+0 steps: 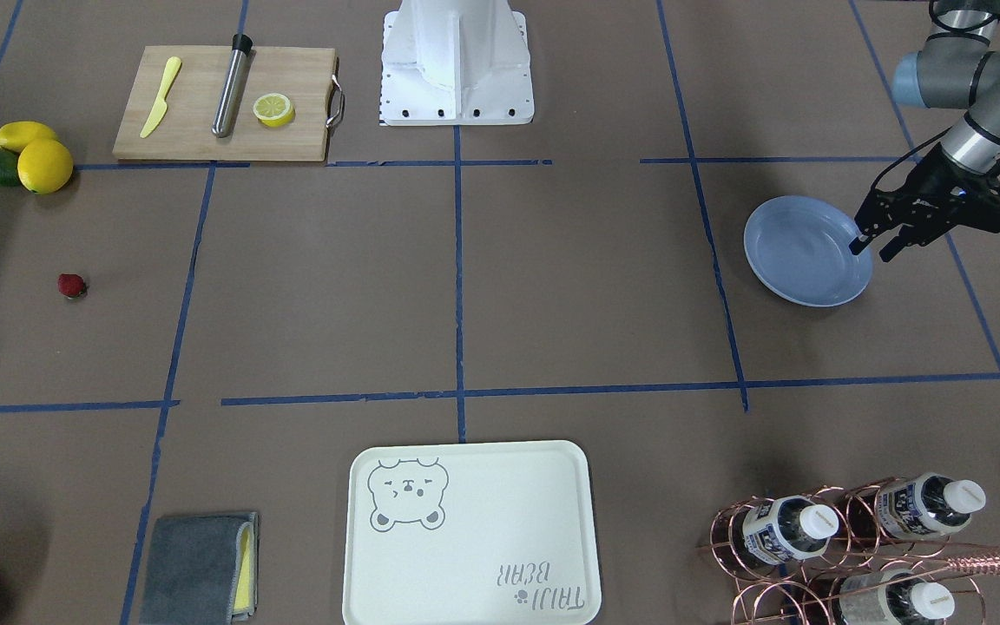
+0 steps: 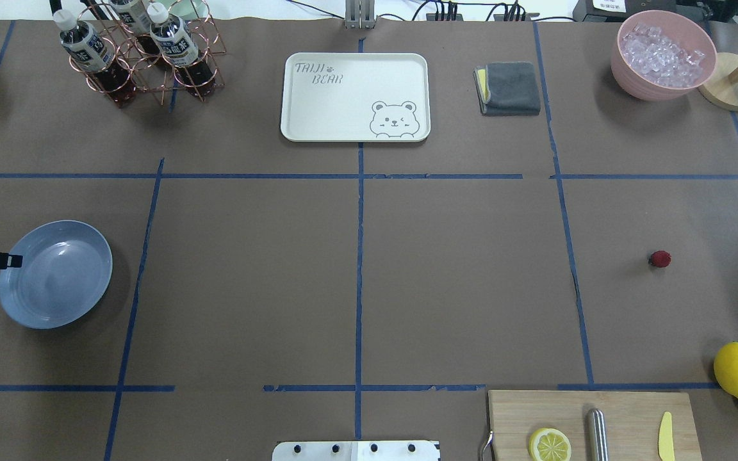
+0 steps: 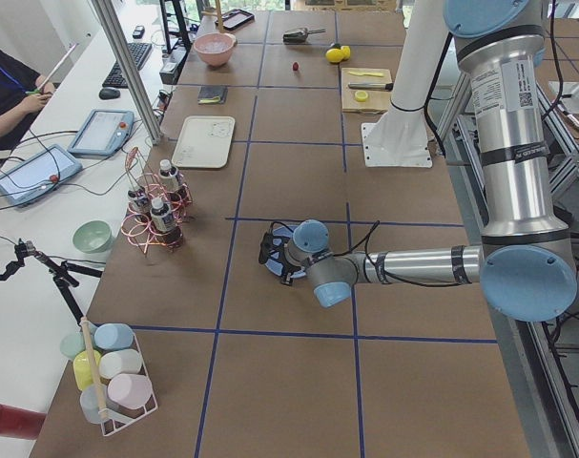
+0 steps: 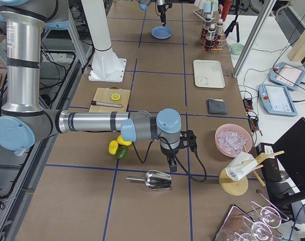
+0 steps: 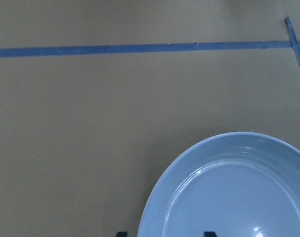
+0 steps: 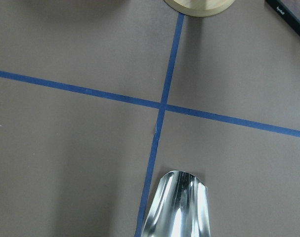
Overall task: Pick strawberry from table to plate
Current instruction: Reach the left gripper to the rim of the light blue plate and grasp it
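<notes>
Left claw [image 1: 875, 250] gapes above plate [image 1: 799, 252] rim; strawberry [image 1: 71, 286] well apart.

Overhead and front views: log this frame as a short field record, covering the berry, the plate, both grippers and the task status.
strawberry: strawberry lying on the table, nothing touching it
plate: plate empty, at the opposite end of the table
left gripper: left gripper at the plate's rim, jaws open, holding nothing
right gripper: right gripper by a metal scoop; jaws open
status: plate pick under way
</notes>
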`<state>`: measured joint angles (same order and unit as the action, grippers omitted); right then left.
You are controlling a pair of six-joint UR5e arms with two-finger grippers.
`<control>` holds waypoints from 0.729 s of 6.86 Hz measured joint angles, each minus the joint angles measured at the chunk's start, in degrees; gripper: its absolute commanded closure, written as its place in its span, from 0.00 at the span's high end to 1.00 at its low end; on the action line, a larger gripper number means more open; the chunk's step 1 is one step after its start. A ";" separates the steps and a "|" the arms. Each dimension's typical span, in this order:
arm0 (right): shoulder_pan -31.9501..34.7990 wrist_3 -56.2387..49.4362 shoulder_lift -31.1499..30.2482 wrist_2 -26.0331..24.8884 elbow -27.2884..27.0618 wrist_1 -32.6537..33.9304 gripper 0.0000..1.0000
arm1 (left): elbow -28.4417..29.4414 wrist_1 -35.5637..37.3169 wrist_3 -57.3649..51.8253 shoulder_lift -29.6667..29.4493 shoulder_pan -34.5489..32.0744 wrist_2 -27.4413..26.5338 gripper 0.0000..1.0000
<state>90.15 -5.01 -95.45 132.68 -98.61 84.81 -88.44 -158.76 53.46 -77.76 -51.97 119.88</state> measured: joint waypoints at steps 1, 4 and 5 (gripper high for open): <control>0.01 0.00 0.18 -0.01 0.00 0.00 1.00 | 0.59 -1.00 0.29 0.02 0.51 -0.48 0.53; -0.01 0.00 0.51 -0.04 0.10 0.00 1.00 | 1.46 -1.53 0.64 -0.14 0.91 -0.97 0.00; -0.01 0.00 0.73 -0.05 0.16 0.00 1.00 | 1.54 -1.52 0.67 -0.25 0.95 -0.97 0.00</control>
<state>90.14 -5.01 -94.72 132.63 -98.45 84.81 -86.89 -160.29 54.13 -78.01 -51.02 118.91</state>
